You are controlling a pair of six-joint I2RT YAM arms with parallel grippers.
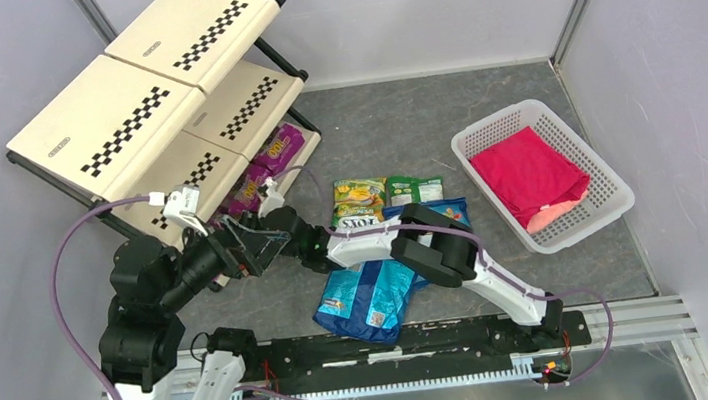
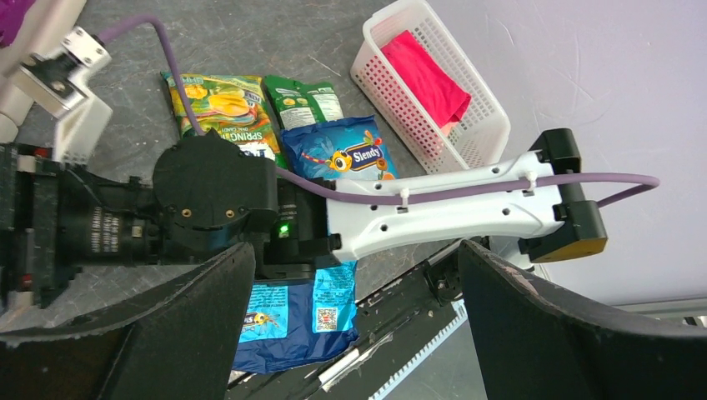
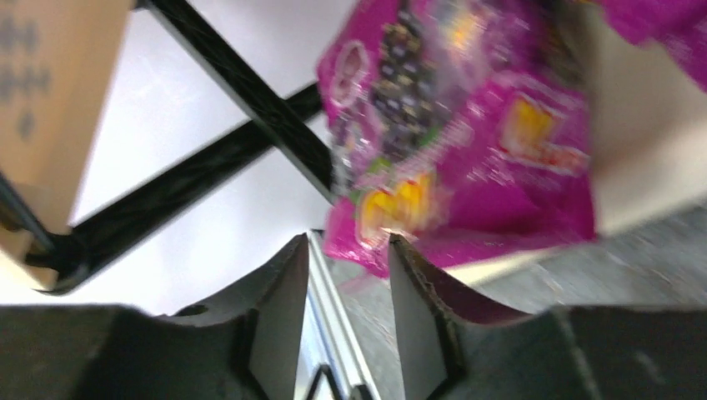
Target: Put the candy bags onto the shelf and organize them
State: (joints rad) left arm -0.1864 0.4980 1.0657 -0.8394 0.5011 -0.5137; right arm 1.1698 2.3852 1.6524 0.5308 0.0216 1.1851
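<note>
Magenta candy bags [image 1: 268,161]: on lowest tier of shelf [image 1: 109,112], 10 o'clock in top view. R gripper [image 3: 346,243]: just short of a bag's edge, jaws narrow, nothing betw. R arm [image 1: 365,244]: stretched low toward 9 o'clock. L gripper [image 2: 354,250]: wide, empty, facing R arm. Blue bag [image 1: 366,299]: centre, 6 o'clock of R arm.

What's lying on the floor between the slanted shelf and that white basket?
A yellow-green candy bag, a small green bag and a blue bag partly under the robot's right arm. The top view shows it best.

White arms [image 1: 509,291], black joints [image 1: 436,251], purple cables [image 2: 625,177].
</note>
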